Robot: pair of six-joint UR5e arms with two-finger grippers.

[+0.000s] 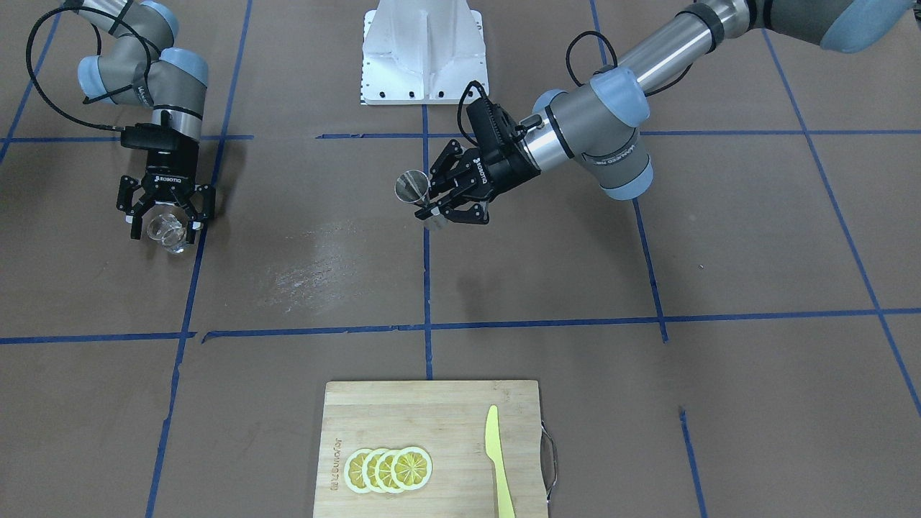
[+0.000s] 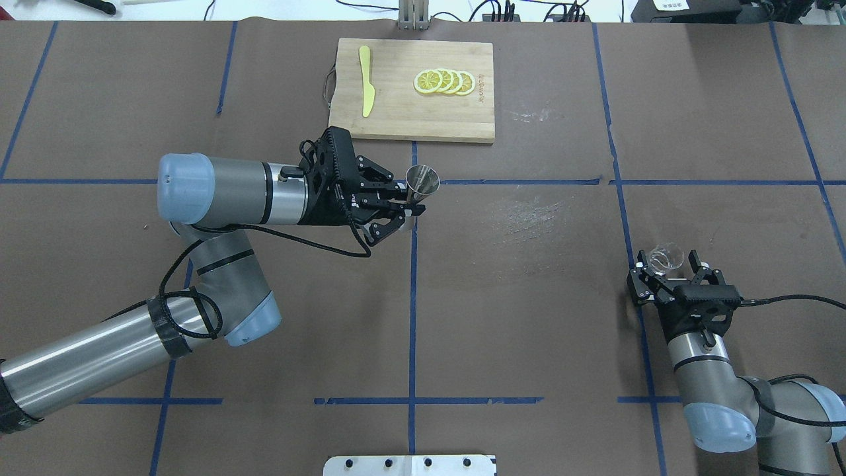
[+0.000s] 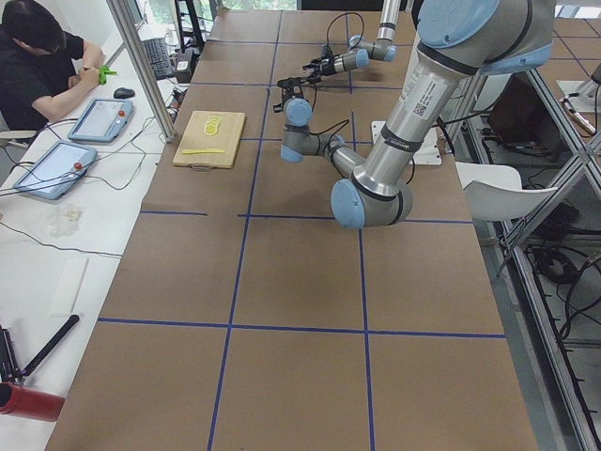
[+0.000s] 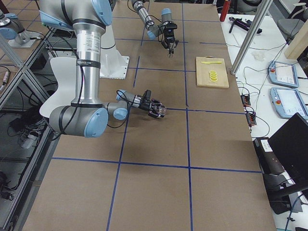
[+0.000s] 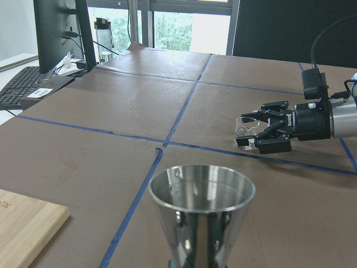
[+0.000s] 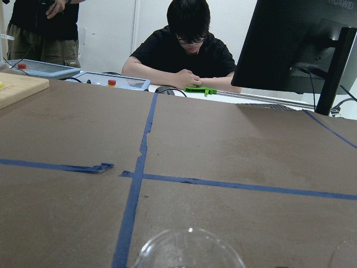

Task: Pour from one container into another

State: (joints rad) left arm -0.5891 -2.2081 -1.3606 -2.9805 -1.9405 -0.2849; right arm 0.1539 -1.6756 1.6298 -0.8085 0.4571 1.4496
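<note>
a wooden cutting board (image 1: 432, 417) lies on the brown table (image 1: 755, 237). it holds four overlapping lemon slices (image 1: 388, 469) and, apart from them, a yellow knife (image 1: 496, 460). blue tape lines (image 1: 427, 288) cross the table.

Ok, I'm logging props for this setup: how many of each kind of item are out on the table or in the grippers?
Glass cup: 1
Steel jigger: 1
Cutting board: 1
Lemon slices: 4
Yellow knife: 1
Total: 8

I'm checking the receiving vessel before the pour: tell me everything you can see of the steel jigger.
The jigger is silvery polished steel, hourglass-shaped and upright, wide open mouth up, with no liquid visible inside. The left hand is shut on its narrow waist, over the table's blue centre line, well short of the cutting board.
</note>
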